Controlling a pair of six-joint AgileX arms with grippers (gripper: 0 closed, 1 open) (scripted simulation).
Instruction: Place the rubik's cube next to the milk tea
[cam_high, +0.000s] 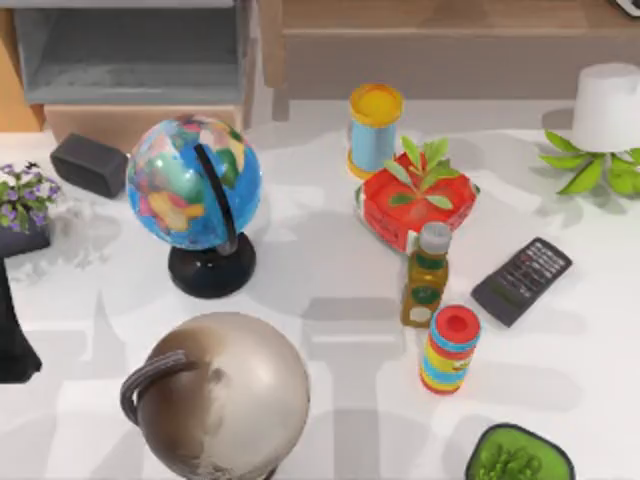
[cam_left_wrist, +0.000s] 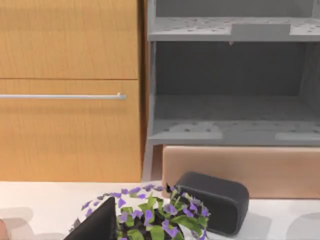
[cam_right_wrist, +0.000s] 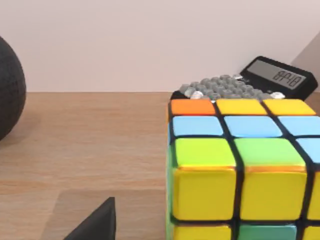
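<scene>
- The cube (cam_right_wrist: 240, 170) stands on a wooden top, with a calculator (cam_right_wrist: 250, 82) just behind it. The right gripper (cam_right_wrist: 100, 220) is near it. I cannot tell if the claw is wide or narrow, and it holds nothing.
- A careless grasp may push the cube into the calculator.
- The milk tea (cam_high: 375, 130) is at the far side of the table (cam_high: 330, 290). The red plant box (cam_high: 415, 205) is just beside it on the near right, and its leaves could catch the cube.
- The room left of the milk tea, toward the globe (cam_high: 195, 185), is open.
- The left arm (cam_high: 12, 335) is parked at the left edge.
</scene>
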